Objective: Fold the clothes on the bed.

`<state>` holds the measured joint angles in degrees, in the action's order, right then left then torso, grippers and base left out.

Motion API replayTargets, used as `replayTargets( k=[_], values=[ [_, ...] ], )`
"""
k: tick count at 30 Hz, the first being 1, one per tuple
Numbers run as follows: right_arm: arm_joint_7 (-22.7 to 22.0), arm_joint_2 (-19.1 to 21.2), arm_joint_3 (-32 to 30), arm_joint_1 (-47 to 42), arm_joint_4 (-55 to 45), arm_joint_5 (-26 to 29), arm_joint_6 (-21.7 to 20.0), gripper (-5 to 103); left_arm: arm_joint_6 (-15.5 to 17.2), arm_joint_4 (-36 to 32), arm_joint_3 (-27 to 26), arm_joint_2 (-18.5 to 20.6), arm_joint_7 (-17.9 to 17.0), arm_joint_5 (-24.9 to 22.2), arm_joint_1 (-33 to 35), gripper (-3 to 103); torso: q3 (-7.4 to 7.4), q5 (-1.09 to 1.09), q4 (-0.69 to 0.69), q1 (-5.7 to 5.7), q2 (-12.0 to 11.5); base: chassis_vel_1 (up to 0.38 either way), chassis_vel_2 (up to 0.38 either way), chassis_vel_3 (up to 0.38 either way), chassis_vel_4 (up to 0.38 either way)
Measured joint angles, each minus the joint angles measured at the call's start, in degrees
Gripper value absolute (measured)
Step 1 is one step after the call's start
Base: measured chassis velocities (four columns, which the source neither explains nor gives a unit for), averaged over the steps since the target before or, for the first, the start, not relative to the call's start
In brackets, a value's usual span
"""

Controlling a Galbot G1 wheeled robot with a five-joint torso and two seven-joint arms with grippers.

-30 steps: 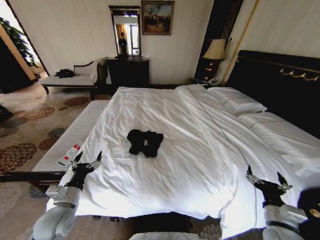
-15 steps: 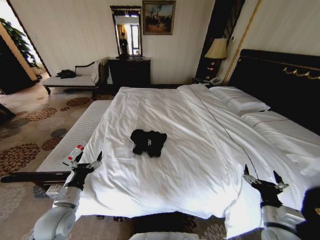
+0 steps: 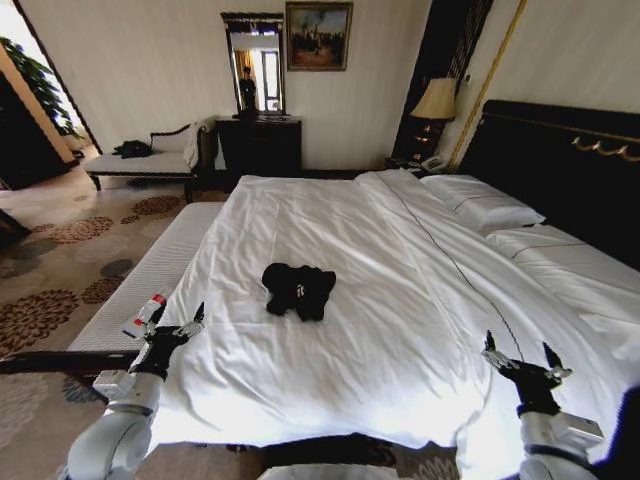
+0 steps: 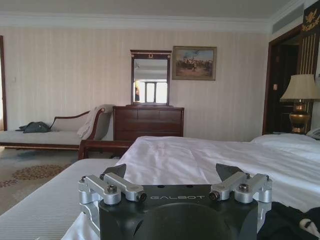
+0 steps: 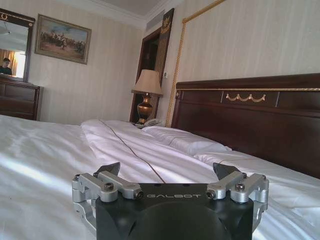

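Black and crumpled, the T-shirt [image 3: 298, 290] lies in a small heap near the middle of the white bed [image 3: 400, 330], on the wrinkled duvet, well short of the pillows [image 3: 486, 212] at the far right by the dark headboard [image 3: 560, 170]. A bit of white lettering shows on its fabric, too small to read.

Both grippers are held low at the near edge of the bed, and the garment lies between them and farther off, touching neither. The left gripper [image 3: 176, 325] is at the near left corner of the duvet with its fingers spread apart and nothing between them; the T-shirt is beyond it and to its right, well apart. In the left wrist view the same open gripper [image 4: 175, 177] points along the bed, and a dark fold of the T-shirt [image 4: 287, 225] shows close by at one side.

The right gripper [image 3: 520, 358] is over the near right part of the duvet, its fingers also apart and empty, with the T-shirt well off to its far left. The right wrist view shows this open gripper [image 5: 170, 172] above plain white bedding, facing the headboard [image 5: 250, 120] and a lamp [image 5: 146, 95].

A small red-and-white object [image 3: 145, 313] lies on the pale bench [image 3: 140, 285] along the bed's left side, just beside the left gripper.
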<state>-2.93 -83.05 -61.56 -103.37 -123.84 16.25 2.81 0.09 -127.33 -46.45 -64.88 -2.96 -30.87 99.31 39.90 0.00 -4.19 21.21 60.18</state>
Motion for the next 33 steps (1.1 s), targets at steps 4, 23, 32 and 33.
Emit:
replayTargets(
  k=[4, 23, 32, 33],
  values=[
    [-0.07, 0.00, -0.07, -0.03, 0.10, -0.43, -0.08, 100, 0.07, -0.02, 0.06, 0.04, -0.05, 0.01, -0.17, 100, 0.00, 0.00, 0.00, 0.01, 0.00, -0.060, 0.075, 0.056, -0.050],
    [-0.37, 0.05, 0.74, 0.22, 0.11, -1.31, -0.36, 100, 0.08, 0.35, 0.11, 0.00, -0.07, 0.05, -0.16, 100, -0.01, 0.00, 0.00, -0.01, 0.00, -0.031, 0.033, 0.037, -0.032],
    [-1.59, 3.09, 2.57, 1.08, -1.52, 2.13, -2.88, 100, 4.16, 1.75, 1.43, 2.34, -1.48, -2.50, -3.03, 100, -0.01, 0.01, 0.01, -0.01, 0.00, -0.010, 0.011, 0.012, -0.013],
    [-1.69, 3.36, 2.62, 1.22, -1.60, 2.22, -3.11, 100, 4.73, 2.06, 1.66, 2.67, -1.82, -3.09, -3.69, 100, -0.01, 0.01, 0.01, -0.01, 0.00, 0.000, 0.000, 0.000, 0.000]
  ],
)
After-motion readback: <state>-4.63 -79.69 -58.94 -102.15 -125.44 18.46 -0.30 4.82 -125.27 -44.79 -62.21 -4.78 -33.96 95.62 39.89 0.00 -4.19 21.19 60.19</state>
